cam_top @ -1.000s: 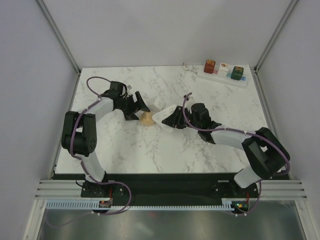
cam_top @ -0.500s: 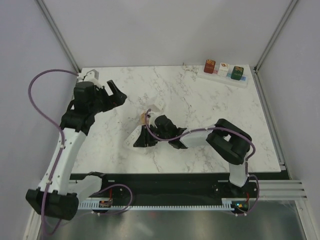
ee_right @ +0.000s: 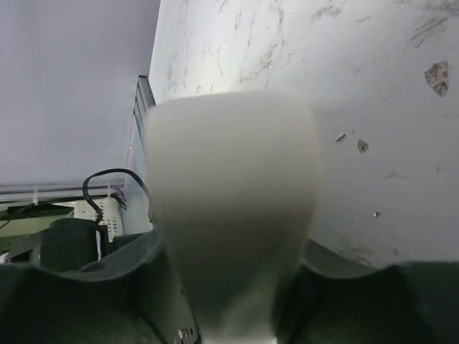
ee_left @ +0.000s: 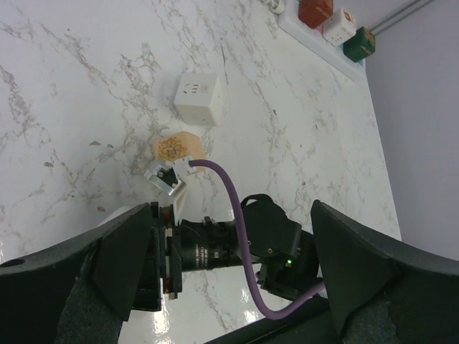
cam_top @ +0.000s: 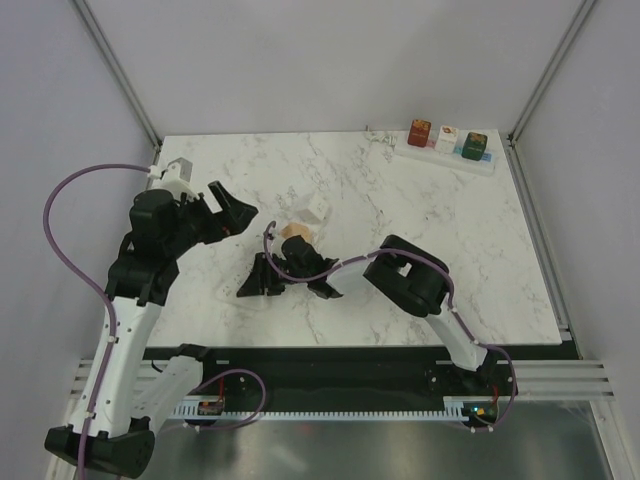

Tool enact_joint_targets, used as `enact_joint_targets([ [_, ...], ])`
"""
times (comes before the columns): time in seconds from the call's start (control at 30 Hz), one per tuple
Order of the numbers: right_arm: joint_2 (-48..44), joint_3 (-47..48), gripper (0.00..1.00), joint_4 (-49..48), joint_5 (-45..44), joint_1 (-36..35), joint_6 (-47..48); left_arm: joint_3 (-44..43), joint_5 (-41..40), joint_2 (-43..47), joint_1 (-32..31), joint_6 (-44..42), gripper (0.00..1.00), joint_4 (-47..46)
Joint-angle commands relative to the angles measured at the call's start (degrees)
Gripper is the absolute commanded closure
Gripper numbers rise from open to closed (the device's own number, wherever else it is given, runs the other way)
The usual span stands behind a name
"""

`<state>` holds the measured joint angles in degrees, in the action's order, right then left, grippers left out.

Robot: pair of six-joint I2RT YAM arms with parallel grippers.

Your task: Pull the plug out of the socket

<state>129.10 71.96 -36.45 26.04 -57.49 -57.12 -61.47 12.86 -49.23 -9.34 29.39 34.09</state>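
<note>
Far right on the worktop (cam_top: 450, 240), the socket (cam_top: 436, 150) lies long axis along the far edge, three cube plugs (cam_top: 446, 138) in it, well apart from the left gripper (cam_top: 232, 205), jaws wide apart, and the right gripper (cam_top: 252, 285), jaws flanking a blurred white thing (ee_right: 233, 201), grip unclear.

Left tool (ee_left: 231, 215) fingers spread wide. White cube plug (ee_left: 197, 98) sits on desk (ee_left: 86, 86), well apart from socket (ee_left: 315, 44). Tan speckled piece (ee_left: 179, 145) just beside it. Right arm (ee_left: 272, 240) lies across below, purple cable (ee_left: 237, 215) looping over it.
</note>
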Motion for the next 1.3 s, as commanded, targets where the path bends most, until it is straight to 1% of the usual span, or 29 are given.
enact_joint_targets([
  [0.0,0.80,2.92,0.45,-2.41,1.29,0.10,-2.47,-1.10,5.58,2.39,0.20,0.23,0.02,1.15],
  [0.07,0.54,3.10,0.41,-0.65,0.59,0.19,-1.59,-1.37,6.91,2.91,0.20,0.41,0.03,3.25],
  [0.1,0.28,2.83,0.38,-0.64,0.50,0.19,-1.41,-1.20,9.78,3.18,0.20,0.23,0.02,3.35],
  [0.13,0.02,2.57,0.37,-0.21,0.59,0.19,-0.80,-1.02,11.47,3.61,0.20,0.15,0.00,3.36],
  [0.17,-0.68,2.65,0.34,1.28,-0.02,0.19,1.03,-1.02,13.31,3.36,0.20,-0.03,0.00,4.23],
  [0.2,-1.04,2.92,0.30,3.47,-0.64,0.19,2.61,-1.89,16.29,3.01,0.20,-0.29,0.00,4.93],
  [0.23,-1.48,4.14,0.28,8.79,-1.25,0.19,4.28,-2.24,17.53,2.65,0.20,-0.12,0.00,5.89],
  [0.27,-1.83,5.02,0.26,12.07,-1.78,0.19,5.78,-2.51,18.68,2.56,0.20,0.23,0.00,6.25],
  [0.3,-1.83,6.16,0.20,15.49,-3.09,0.19,8.93,-2.60,20.69,2.74,0.20,1.10,0.00,6.52],
  [0.37,-2.18,9.24,0.17,22.52,-3.72,0.19,11.41,-2.51,21.50,3.44,0.20,2.16,0.00,6.52],
  [0.43,-3.15,9.42,0.07,24.66,-5.73,0.10,12.30,-2.42,20.98,4.84,0.20,3.31,0.00,6.52],
  [0.47,-4.63,9.25,0.02,27.28,-6.61,0.19,12.73,-2.42,20.54,5.28,0.20,3.57,0.00,6.61],
  [0.63,-10.09,5.83,0.02,33.36,-12.93,0.19,15.98,-2.69,19.92,5.47,0.20,5.59,0.00,6.52],
  [0.73,-12.81,4.42,0.02,39.24,-15.23,0.10,18.01,-3.21,18.87,5.03,0.20,5.94,0.00,6.52],
  [0.83,-15.36,2.49,0.02,40.57,-16.20,0.10,20.03,-3.57,17.64,4.15,0.20,6.12,0.00,6.43],
  [0.97,-22.02,-0.68,0.02,44.17,-22.06,0.19,24.50,-3.04,15.71,1.61,0.20,6.65,0.01,4.24],
  [1.0,-23.35,-1.38,0.02,44.53,-23.13,0.19,25.39,-2.52,13.87,0.99,0.20,7.00,0.02,3.10],
  [1.07,-27.40,-3.40,0.02,45.41,-25.59,0.45,26.97,-1.11,12.46,-0.24,0.12,7.96,0.03,-0.23],
  [1.1,-28.71,-4.71,0.02,45.59,-27.78,0.63,27.93,0.90,11.75,-0.77,0.12,9.71,0.03,-6.08],
  [1.17,-32.14,-6.04,0.02,45.67,-28.59,2.38,28.47,2.93,11.40,-2.17,-0.15,11.82,0.05,-12.60],
  [1.2,-33.29,-7.44,0.02,45.67,-28.94,3.52,28.64,4.33,10.96,-4.27,-0.41,13.40,0.06,-18.12],
  [1.27,-36.71,-9.11,0.02,45.33,-28.77,8.61,27.95,3.91,9.21,-7.62,-1.99,14.47,0.06,-22.55],
])
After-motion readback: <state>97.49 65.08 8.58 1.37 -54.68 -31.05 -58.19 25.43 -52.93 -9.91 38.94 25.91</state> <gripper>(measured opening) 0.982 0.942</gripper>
